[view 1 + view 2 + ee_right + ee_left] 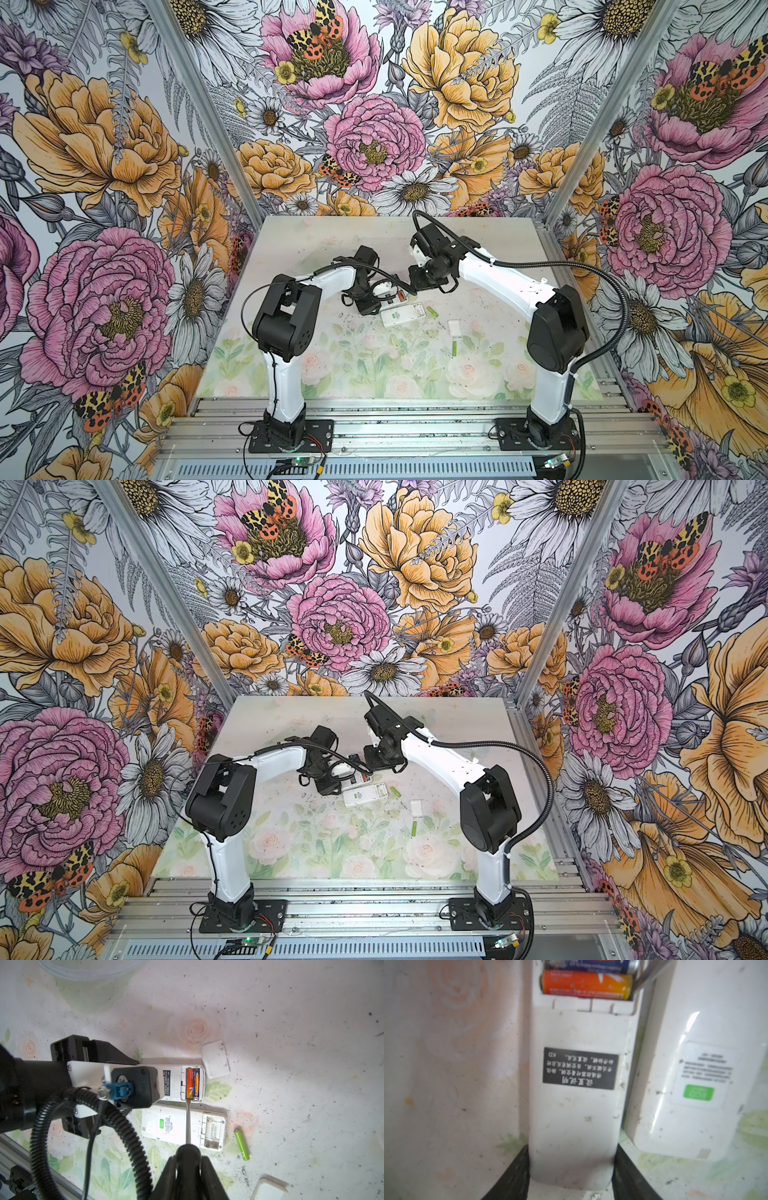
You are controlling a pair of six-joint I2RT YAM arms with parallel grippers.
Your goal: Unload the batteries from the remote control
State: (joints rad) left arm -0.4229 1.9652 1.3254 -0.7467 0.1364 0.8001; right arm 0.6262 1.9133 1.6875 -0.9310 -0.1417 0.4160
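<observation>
My left gripper [572, 1159] is shut on the end of a narrow white remote control [579, 1105], which lies back up on the table. Its battery bay is uncovered and holds two of the batteries side by side, an orange one [189, 1082] and a dark blue-black one [196, 1084]. My right gripper [188, 1159] is shut on a screwdriver's black handle. The metal shaft [188, 1122] reaches to the bay's rim at the end of the orange battery [586, 985]. Two green batteries lie loose on the table [432, 311] [456, 347].
A wider white remote [182, 1126] with an empty bay lies right beside the held one, under the screwdriver shaft. Loose white covers lie near the held remote [216, 1061] and nearer the front [454, 327]. A clear plastic container [89, 970] stands farther back.
</observation>
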